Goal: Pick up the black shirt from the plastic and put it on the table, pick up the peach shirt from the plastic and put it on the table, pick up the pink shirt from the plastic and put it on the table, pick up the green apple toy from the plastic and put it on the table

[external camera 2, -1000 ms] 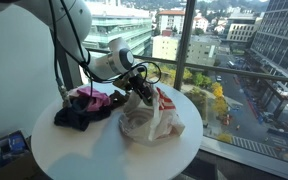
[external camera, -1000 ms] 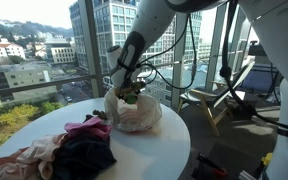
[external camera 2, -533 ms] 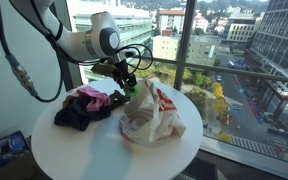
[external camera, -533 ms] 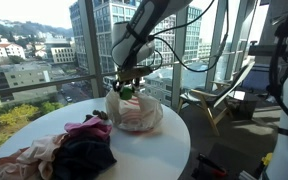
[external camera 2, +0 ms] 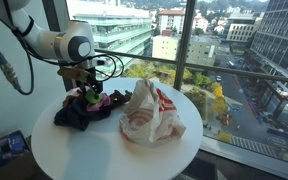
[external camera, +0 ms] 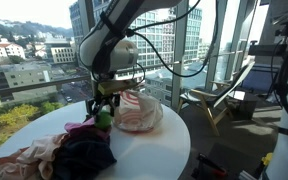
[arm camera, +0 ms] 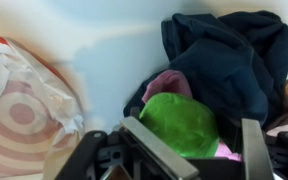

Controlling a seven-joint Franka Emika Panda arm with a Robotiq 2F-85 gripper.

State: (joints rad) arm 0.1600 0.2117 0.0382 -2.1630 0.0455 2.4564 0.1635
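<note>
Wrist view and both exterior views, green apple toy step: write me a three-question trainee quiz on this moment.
1. True or false: the green apple toy is outside the plastic.
2. What does the gripper hold? A: a red ball. B: the green apple toy. C: nothing.
3. Name the darkest garment on the table.

Key: 1 true. 2 B. 3 the black shirt.
</note>
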